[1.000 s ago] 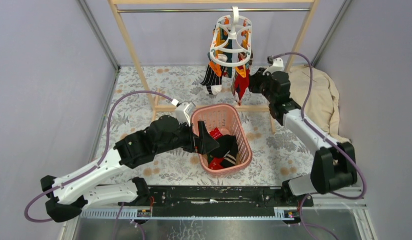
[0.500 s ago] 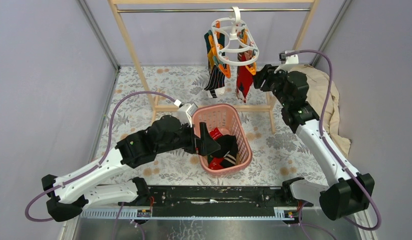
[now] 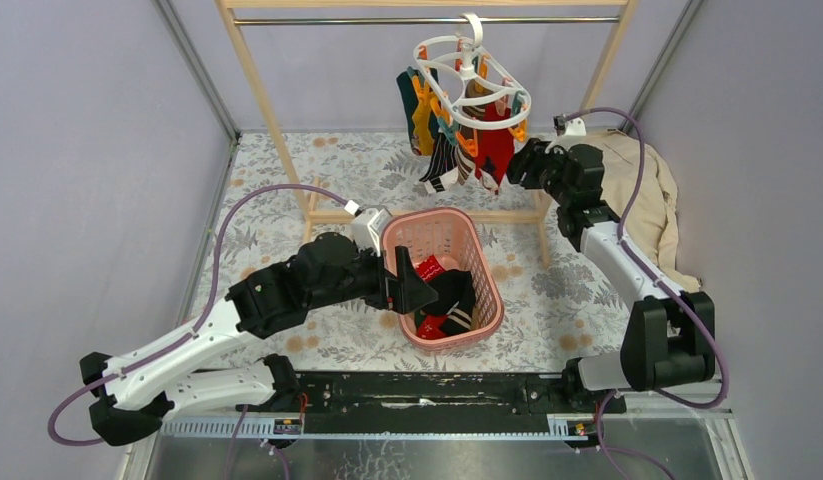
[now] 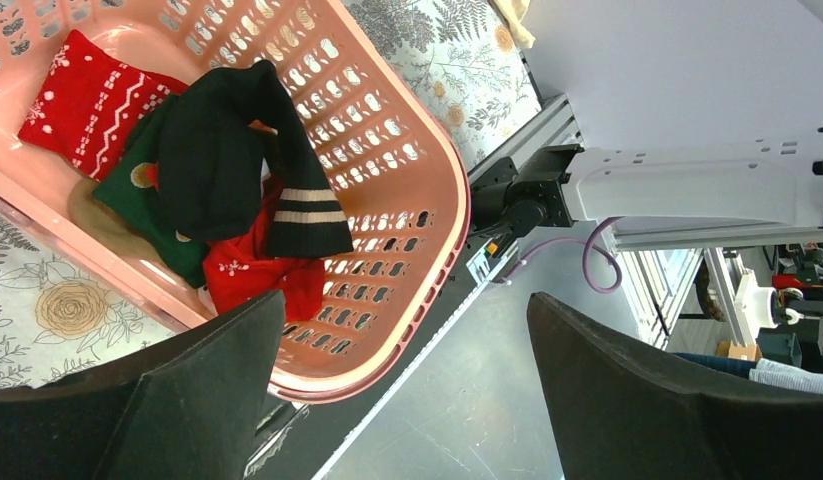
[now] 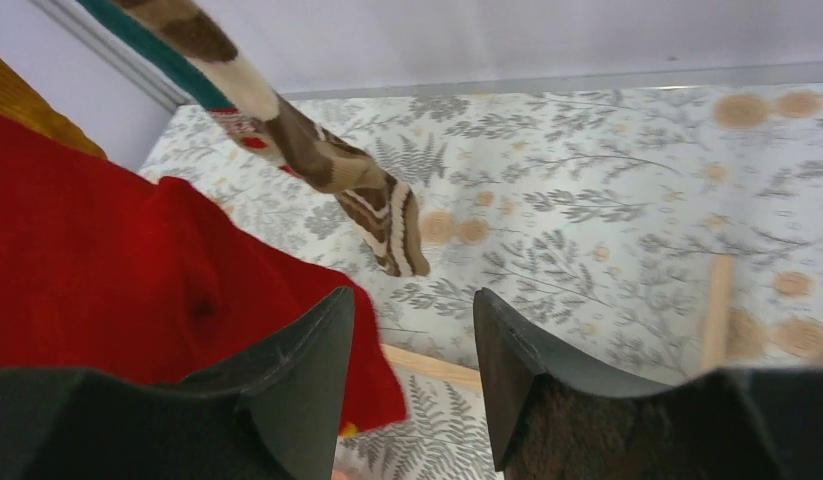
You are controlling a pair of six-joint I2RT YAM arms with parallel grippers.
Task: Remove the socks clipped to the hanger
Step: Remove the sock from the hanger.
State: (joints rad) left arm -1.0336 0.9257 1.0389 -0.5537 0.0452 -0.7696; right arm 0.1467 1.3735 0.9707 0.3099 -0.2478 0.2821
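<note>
Hanging by its hook from the metal bar of the wooden rack (image 3: pixel 255 80), the white hanger (image 3: pixel 476 72) sits tilted at the back of the table, its orange and teal clips dangling below the rings. Several socks are clipped to it: a red sock (image 3: pixel 497 150) on the right, a brown-and-white striped sock (image 3: pixel 442 170) beside it, and a mustard sock (image 3: pixel 422 115) and a dark teal sock (image 3: pixel 405 90) on the left.

The right gripper (image 3: pixel 514 165) is raised to the hanger's right side, just beside the red sock. In the right wrist view its fingers (image 5: pixel 297 380) stand parted with the floral tablecloth (image 5: pixel 607 200) visible in the gap, so the right gripper (image 5: pixel 412 375) grips nothing. The red sock (image 5: pixel 97 260) hangs against the outer side of one finger, and the striped sock (image 5: pixel 332 165) dangles farther ahead.

The left gripper (image 3: pixel 415 290) hovers over the left side of the pink basket (image 3: pixel 487 270), which stands on the tablecloth between the two arms. Its fingers (image 4: pixel 187 400) are spread wide and empty in the left wrist view, the left gripper (image 4: pixel 407 400) above the basket's rim (image 4: pixel 427 150). Inside lie a black sock (image 4: pixel 227 150) with a striped cuff, a red patterned sock (image 4: pixel 82 100), and other red and green pieces.

A beige garment (image 3: pixel 647 190) lies crumpled at the far right of the table, behind the right arm.
</note>
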